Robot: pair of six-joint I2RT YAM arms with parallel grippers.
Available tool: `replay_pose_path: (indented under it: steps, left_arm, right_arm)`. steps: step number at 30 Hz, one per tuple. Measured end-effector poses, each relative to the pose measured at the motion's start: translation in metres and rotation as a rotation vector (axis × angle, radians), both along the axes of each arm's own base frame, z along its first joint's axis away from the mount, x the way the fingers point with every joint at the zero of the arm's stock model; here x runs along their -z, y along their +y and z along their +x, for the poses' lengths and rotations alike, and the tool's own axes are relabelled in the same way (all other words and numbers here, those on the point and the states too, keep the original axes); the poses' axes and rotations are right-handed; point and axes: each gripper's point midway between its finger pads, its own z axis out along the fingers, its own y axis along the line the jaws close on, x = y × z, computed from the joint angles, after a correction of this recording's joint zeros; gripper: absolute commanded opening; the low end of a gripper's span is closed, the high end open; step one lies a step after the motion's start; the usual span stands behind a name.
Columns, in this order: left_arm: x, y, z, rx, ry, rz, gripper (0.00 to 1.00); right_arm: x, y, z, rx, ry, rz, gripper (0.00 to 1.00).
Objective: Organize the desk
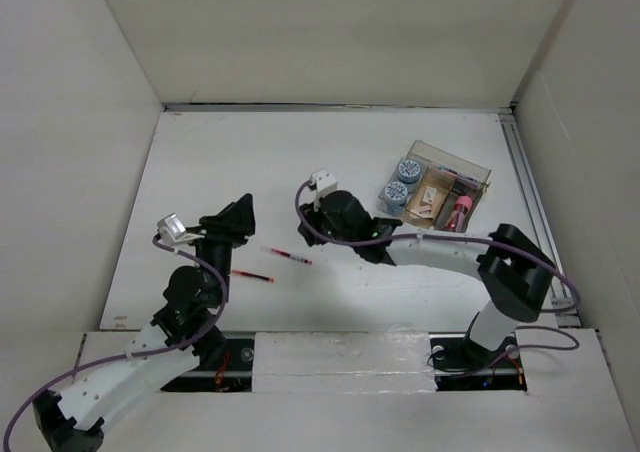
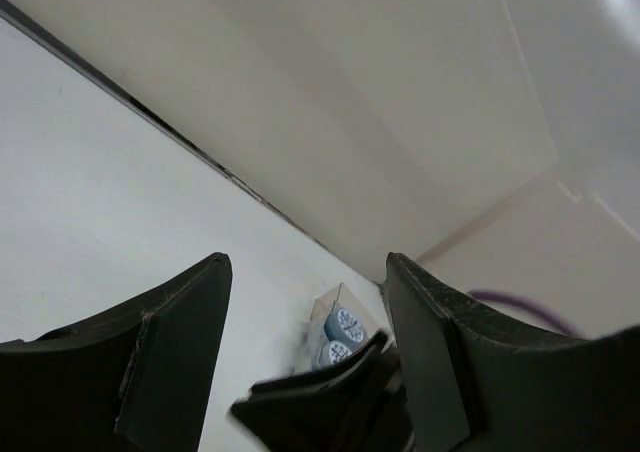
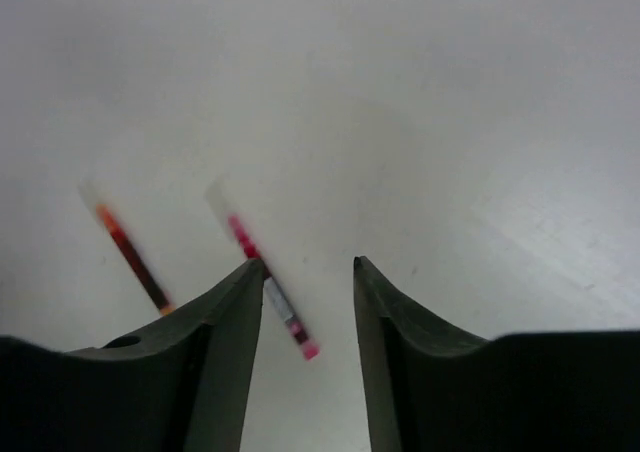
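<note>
The right gripper (image 3: pixel 307 264) reaches left over the desk (image 1: pixel 250 162), fingers narrowly apart above a pink pen (image 3: pixel 245 240); the left gripper (image 2: pixel 306 262) stands wide.

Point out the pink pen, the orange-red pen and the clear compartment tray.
pink pen (image 1: pixel 287 257): top external view, middle of its barrel.
orange-red pen (image 1: pixel 252 275): top external view, middle of its barrel.
clear compartment tray (image 1: pixel 455 159): top external view, its far rim.

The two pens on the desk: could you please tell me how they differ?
The pink pen has a pale grey band; the orange pen is orange and dark. The pink pen lies just in front of the right hand; the orange pen lies farther from it. Both are thin, lie flat on the desk, roughly parallel, and are ungripped.
</note>
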Motion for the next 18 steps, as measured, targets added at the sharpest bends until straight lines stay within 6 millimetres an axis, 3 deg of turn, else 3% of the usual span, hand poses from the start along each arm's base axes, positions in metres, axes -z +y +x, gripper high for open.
replay_pose_path:
  steps: [4,7,10,14,17,18]
  left_arm:
    - [0.004,0.017,-0.003,-0.061,0.007,-0.082,0.59]
    - [0.009,0.025,-0.003,-0.097,0.022,-0.115,0.59]
    - [0.015,0.028,-0.002,-0.117,0.041,-0.120,0.59]
    - [0.017,0.029,-0.002,-0.125,0.048,-0.118,0.59]
    - [0.019,0.029,-0.001,-0.128,0.056,-0.109,0.59]
    - [0.020,0.029,-0.001,-0.129,0.058,-0.107,0.59]
  right_arm:
    - [0.070,0.020,-0.038,-0.136,0.142,-0.136,0.52]
    - [0.101,0.025,-0.047,-0.172,0.202,-0.213,0.52]
    - [0.109,0.036,-0.046,-0.200,0.215,-0.246,0.52]
    - [0.104,0.055,-0.045,-0.238,0.200,-0.249,0.51]
    - [0.106,0.063,-0.044,-0.253,0.196,-0.257,0.44]
    - [0.109,0.064,-0.044,-0.253,0.199,-0.265,0.34]
